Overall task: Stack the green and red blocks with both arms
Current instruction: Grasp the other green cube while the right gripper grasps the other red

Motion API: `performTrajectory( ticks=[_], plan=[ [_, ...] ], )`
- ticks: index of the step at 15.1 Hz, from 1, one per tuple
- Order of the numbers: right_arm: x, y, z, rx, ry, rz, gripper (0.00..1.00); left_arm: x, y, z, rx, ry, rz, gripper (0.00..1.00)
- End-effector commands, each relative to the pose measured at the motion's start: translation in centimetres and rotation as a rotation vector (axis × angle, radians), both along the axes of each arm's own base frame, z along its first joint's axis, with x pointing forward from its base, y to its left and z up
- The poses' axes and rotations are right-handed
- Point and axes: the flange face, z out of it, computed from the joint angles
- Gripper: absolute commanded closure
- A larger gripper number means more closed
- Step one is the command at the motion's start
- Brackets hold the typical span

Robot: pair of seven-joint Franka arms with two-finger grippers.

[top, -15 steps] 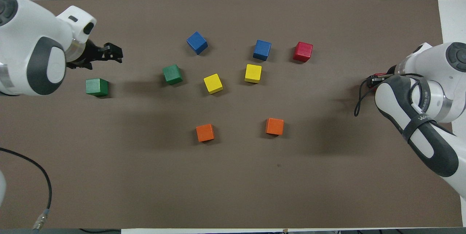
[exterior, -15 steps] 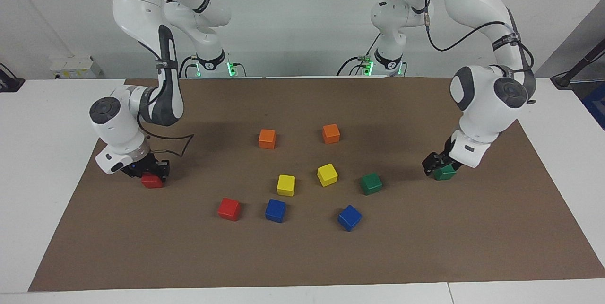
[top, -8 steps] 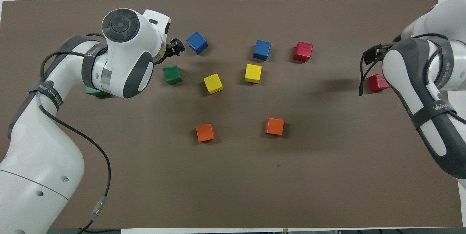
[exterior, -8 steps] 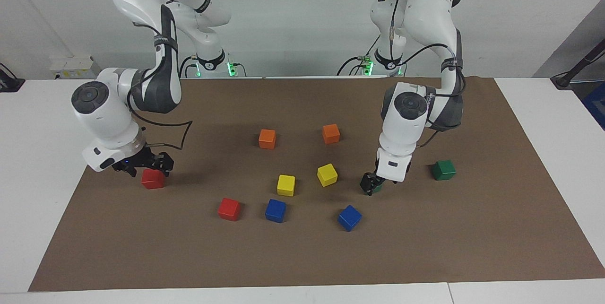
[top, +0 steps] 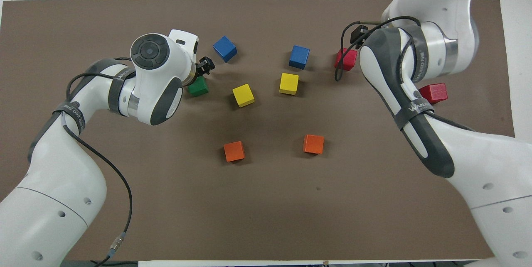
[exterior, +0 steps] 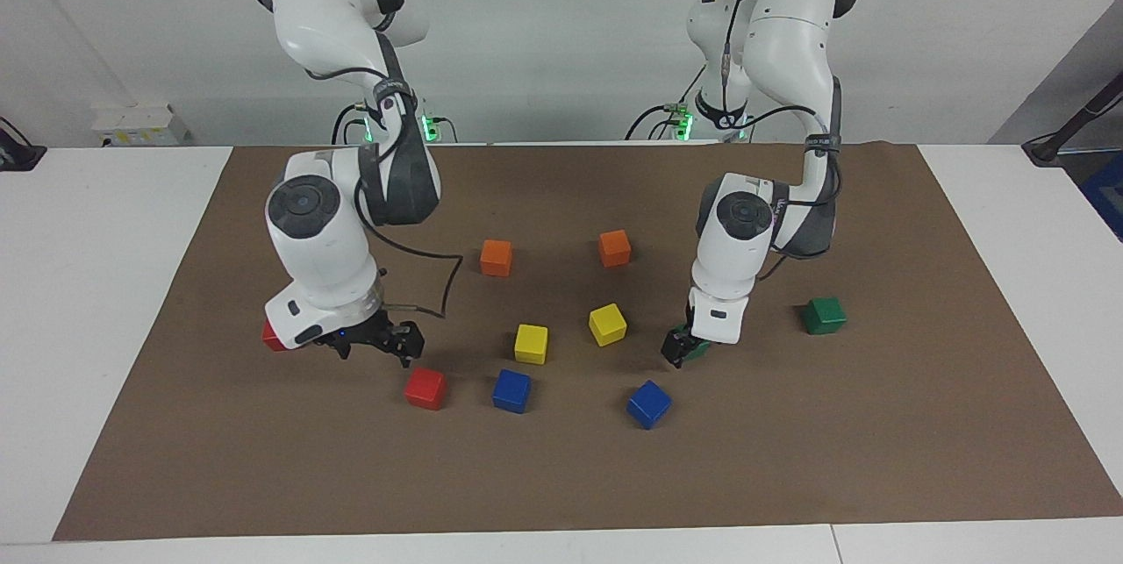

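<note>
Your left gripper (exterior: 683, 350) was down at the middle green block (exterior: 697, 352); whether it pinched, I couldn't tell. Your right gripper (exterior: 375, 345) hung spread over the mat beside the red block (exterior: 425, 389). Those glossy cubes looked light, rigid and slippery: I'd grip flat faces, centred.

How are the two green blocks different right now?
The middle green block has the left claw down at it and is partly hidden; the end green block stands alone in full view. The middle green block sits beside a yellow block; the end green block lies toward the left arm's end. Both are same-sized dark green cubes on the brown mat.
</note>
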Motion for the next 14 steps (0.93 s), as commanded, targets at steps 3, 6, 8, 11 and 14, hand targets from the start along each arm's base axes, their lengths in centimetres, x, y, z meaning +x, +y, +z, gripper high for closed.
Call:
performTrajectory(
  ticks=[3, 6, 8, 11, 14],
  plan=[
    [3.0, 3.4, -3.4, 0.016, -0.050, -0.041, 0.00, -2.1, -0.1, 0.1, 0.031, -0.017, -0.013, 0.46],
    [2.9, 3.2, -6.0, 0.019, -0.077, -0.031, 0.00, -2.6, 0.1, 0.6, 0.075, 0.044, -0.042, 1.00],
    [1.7, 2.9, -8.2, 0.010, -0.074, -0.019, 0.00, -2.7, 1.6, 3.8, 0.112, 0.082, -0.116, 1.00],
    [1.3, 2.5, -8.8, 0.008, -0.064, -0.022, 0.00, -2.6, 10.1, 9.5, 0.147, 0.156, -0.274, 1.00],
    [0.8, 2.5, -9.5, 0.009, -0.059, -0.021, 0.08, -1.4, 17.8, 10.7, 0.101, 0.170, -0.385, 1.00]
  ],
)
